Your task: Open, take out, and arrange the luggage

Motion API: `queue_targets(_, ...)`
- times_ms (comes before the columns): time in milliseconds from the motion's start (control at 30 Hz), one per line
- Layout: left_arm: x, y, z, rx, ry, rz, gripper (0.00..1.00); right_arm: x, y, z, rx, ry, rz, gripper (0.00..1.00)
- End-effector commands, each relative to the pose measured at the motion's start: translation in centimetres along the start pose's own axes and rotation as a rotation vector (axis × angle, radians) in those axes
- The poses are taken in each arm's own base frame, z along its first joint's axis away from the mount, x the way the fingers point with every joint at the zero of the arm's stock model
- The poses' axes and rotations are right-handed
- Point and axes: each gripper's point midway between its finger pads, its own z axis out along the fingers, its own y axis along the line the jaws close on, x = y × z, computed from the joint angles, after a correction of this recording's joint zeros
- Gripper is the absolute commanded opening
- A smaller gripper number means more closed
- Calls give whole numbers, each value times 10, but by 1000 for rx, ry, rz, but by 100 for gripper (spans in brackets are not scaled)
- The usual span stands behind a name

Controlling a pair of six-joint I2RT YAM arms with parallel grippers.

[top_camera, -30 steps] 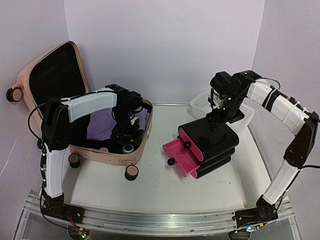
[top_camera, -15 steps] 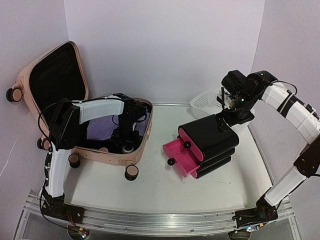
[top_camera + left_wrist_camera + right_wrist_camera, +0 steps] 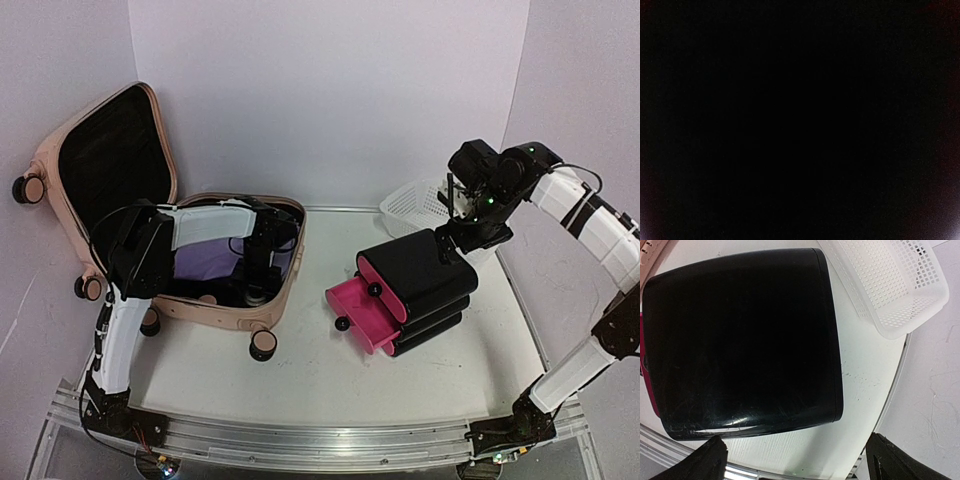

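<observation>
- Luggage: pale pink hard-shell case, lay open on the left of the surface. The lid was raised toward the left wall with its black lining showing. The base shell lay flat, with a front wheel toward the near edge.
- Contents: a purple item lay inside the base shell; the rest was too dark to make out.
- Left tool: reached down into the base shell beside the purple item. The top view hid the jaws and the wrist view was wholly black, so open or closed could not be told.
- Right tool: hung above the black case, fingertips spread wide with nothing between them.
- Black case: lay at centre right of the surface, with a magenta drawer open at its left side.
- White mesh basket: sat just behind the black case, at the far right.
</observation>
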Motion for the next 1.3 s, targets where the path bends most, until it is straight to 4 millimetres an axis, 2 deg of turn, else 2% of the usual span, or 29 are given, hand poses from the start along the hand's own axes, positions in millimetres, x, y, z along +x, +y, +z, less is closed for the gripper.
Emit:
queue_targets(0, -17, 2, -34, 22, -123, 4, 56, -5, -8, -17, 15, -67, 27, 98)
queue_targets(100, -15, 1, -56, 61, -149, 18, 49, -4, -9, -19, 15, -74, 34, 98)
queue_targets(233, -1, -3, -95, 159, -162, 45, 45, -3, -12, -22, 26, -85, 37, 98)
queue_targets(367, 23, -28, -144, 394, -149, 140, 46, -6, -8, -19, 9, -98, 30, 98)
queue_targets(533, 51, -51, -192, 638, -169, 291, 47, -14, 18, 3, -108, -103, -5, 98)
queue_targets(700, 60, -68, -240, 888, -430, 418, 46, -18, 47, 12, -254, -48, 31, 98)
queue_targets(767, 54, -72, -257, 934, -540, 435, 45, -22, 59, 12, -324, -65, 70, 98)
queue_targets(833, 53, -85, -261, 940, -594, 492, 44, -23, 67, 11, -370, -54, 93, 98)
queue_targets(1000, 59, -129, -253, 987, -714, 660, 42, -27, 79, 9, -445, -71, 143, 98)
queue_targets(1100, 55, -140, -238, 982, -734, 687, 41, -30, 83, 5, -472, -76, 165, 98)
queue_targets(1267, 59, -164, -217, 857, -821, 793, 40, -32, 84, 3, -487, -91, 184, 98)
